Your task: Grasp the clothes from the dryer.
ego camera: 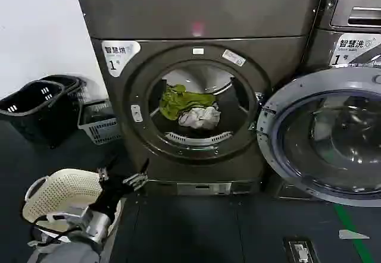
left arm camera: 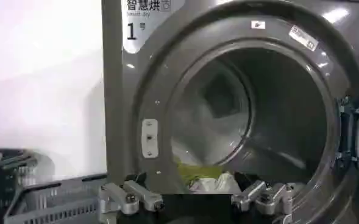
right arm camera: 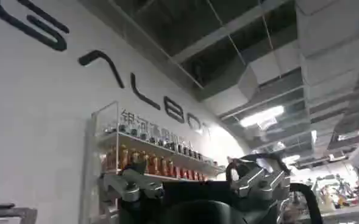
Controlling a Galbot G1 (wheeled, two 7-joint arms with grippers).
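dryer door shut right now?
No, the dryer door hangs swung open to the side, and the clothes lie exposed in the drum.

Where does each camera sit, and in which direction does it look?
Head view: high, looking down at the open dryer and clothes; left tool low.
Left wrist view: behind the open left tool, facing the drum.
Right wrist view: behind the open right tool, facing a wall and ceiling.
Shared: dryer, clothes, left tool.

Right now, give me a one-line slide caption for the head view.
Left gripper open, low before the dryer, whose open drum holds the olive-green garment and white garment.
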